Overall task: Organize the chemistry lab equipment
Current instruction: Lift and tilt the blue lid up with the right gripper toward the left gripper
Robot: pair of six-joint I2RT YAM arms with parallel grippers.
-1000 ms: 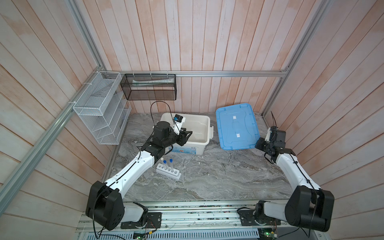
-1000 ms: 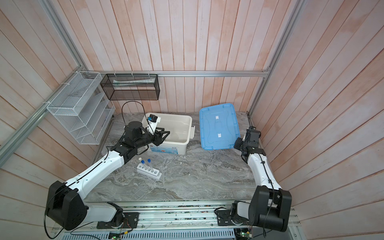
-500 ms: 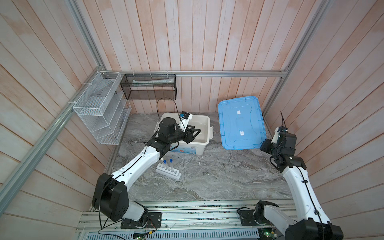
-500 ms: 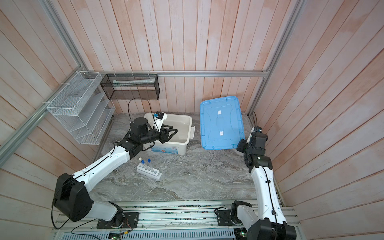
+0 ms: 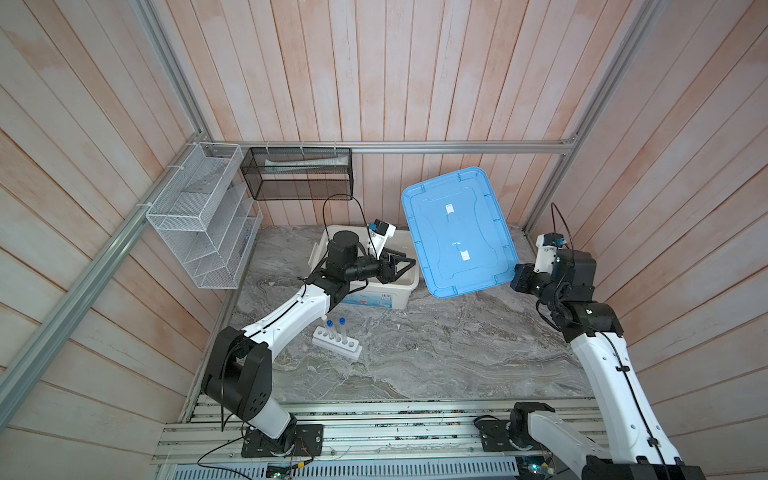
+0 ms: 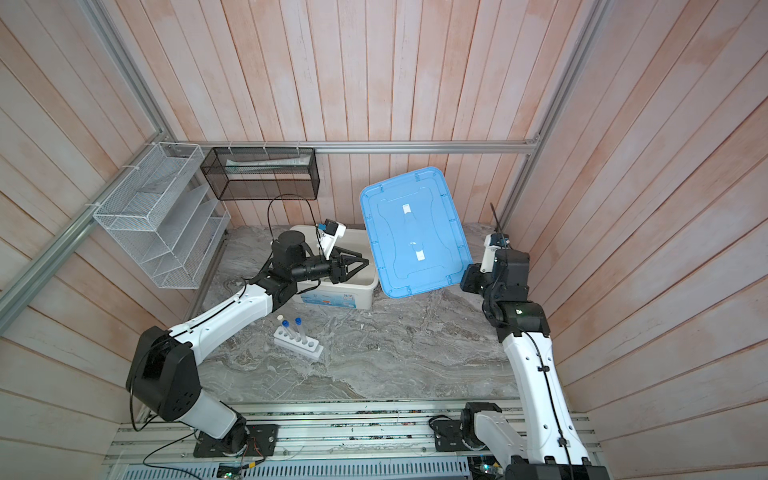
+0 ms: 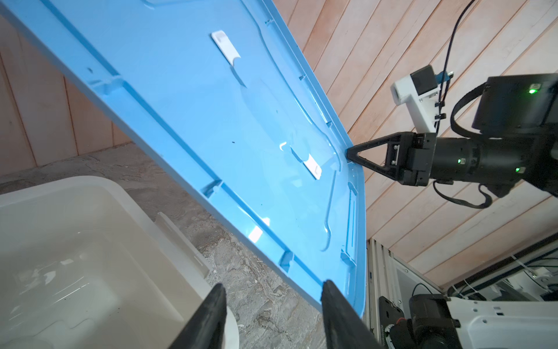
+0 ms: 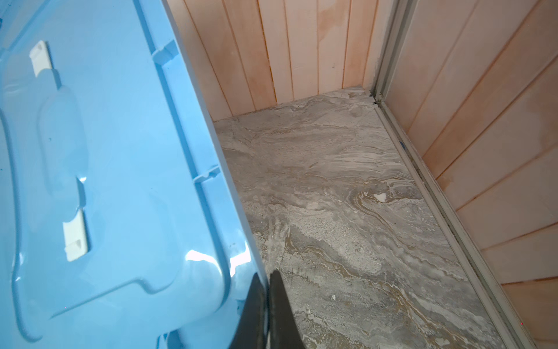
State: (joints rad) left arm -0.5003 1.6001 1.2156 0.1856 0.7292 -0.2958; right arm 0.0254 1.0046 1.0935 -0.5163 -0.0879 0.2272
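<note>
Pink plank walls box in a grey marbled worktop (image 5: 436,353), read here as a dial from above. On the wall at 9 o'clock hangs a white wire shelf (image 5: 199,224), with a black mesh basket (image 5: 297,174) beside it.

At 8 o'clock stands the white rack (image 5: 338,345). It holds three thin clear tubes (image 5: 332,332) upright at one end, two blue-capped and one white-capped. They look light, slick and breakable, so take one just under its cap with a soft squeeze and lift straight up. The rack itself looks stiff and light enough to skid, so pinch an end wall.

At 11 o'clock the left end effector (image 7: 273,285) hangs released over the white bin (image 5: 405,293), jaws parted with nothing between them. Pale shapes on the bin's floor may be only reflections, and I cannot pick out a flask or spatula.

At 1 o'clock the blue lid (image 5: 457,232) is raised and tilted. At 2 o'clock the right end effector (image 8: 265,275) is clenched on its corner rim. So broad and thin a sheet will likely flex and swing from that one pinch.
</note>
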